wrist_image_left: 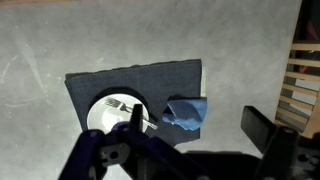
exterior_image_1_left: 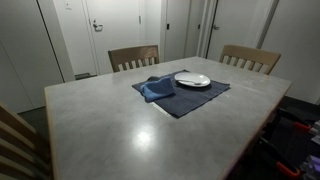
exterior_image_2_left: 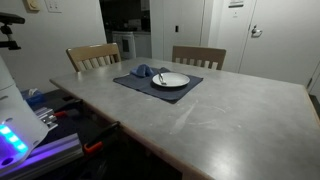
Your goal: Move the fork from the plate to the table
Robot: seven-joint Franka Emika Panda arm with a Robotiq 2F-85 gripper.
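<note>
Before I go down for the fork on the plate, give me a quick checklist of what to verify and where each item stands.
1. Fork lying on the plate: ok.
2. Gripper open and empty: ok, the jaws stand wide apart with nothing between them.
3. Gripper down at the fork: not ok, it hangs high above the placemat.
4. Blue cloth clear of the fork: cannot tell; it lies beside the plate, close to one end of the fork.
5. Room on the table for the set-down: ok, both exterior views show bare tabletop around the placemat.
</note>
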